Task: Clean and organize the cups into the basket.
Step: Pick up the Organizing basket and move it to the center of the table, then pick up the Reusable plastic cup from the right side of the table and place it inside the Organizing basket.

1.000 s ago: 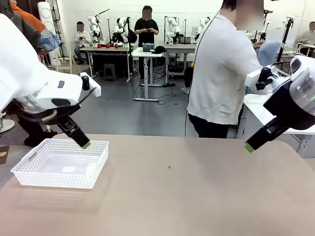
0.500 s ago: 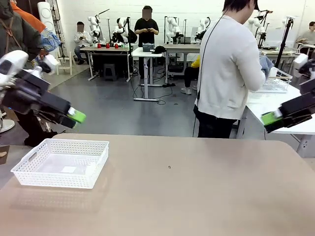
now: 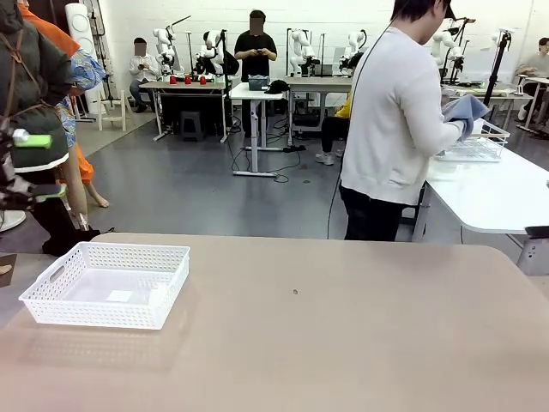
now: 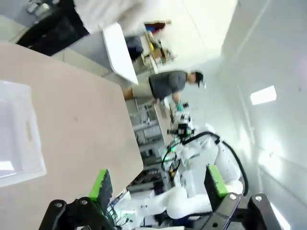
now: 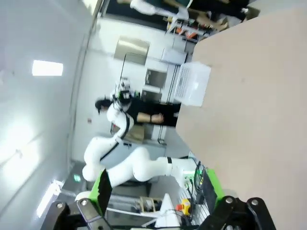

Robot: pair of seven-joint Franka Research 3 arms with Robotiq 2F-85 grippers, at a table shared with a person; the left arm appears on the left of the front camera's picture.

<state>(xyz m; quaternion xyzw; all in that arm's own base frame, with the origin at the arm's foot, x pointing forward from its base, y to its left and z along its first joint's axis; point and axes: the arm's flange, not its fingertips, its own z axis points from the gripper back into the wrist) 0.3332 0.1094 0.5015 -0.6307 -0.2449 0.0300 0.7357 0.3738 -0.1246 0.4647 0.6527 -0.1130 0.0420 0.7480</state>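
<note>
The cups are out of view. The white lattice basket (image 3: pixel 107 283) stands on the tan table (image 3: pixel 326 343) at the back left, with just a small white label on its floor. My left gripper (image 3: pixel 39 166) hangs high at the far left edge, well above and left of the basket, its green pads apart. The left wrist view has that gripper (image 4: pixel 158 182) open and holding nothing, the basket (image 4: pixel 14 139) far off at left. My right gripper (image 5: pixel 157 189) is open too, lifted clear of the table (image 5: pixel 249 96), with the basket (image 5: pixel 192 84) small in the distance.
A person in a pale sweater (image 3: pixel 395 129) stands at the table's far side, back turned, holding a blue cloth (image 3: pixel 467 107) over a white table (image 3: pixel 489 193) with another basket (image 3: pixel 472 146). Other people and tables are farther back.
Both arms have swung up and outward from the table. The left gripper went from the basket's far rim to the far left edge; the right gripper left the front view on the right.
</note>
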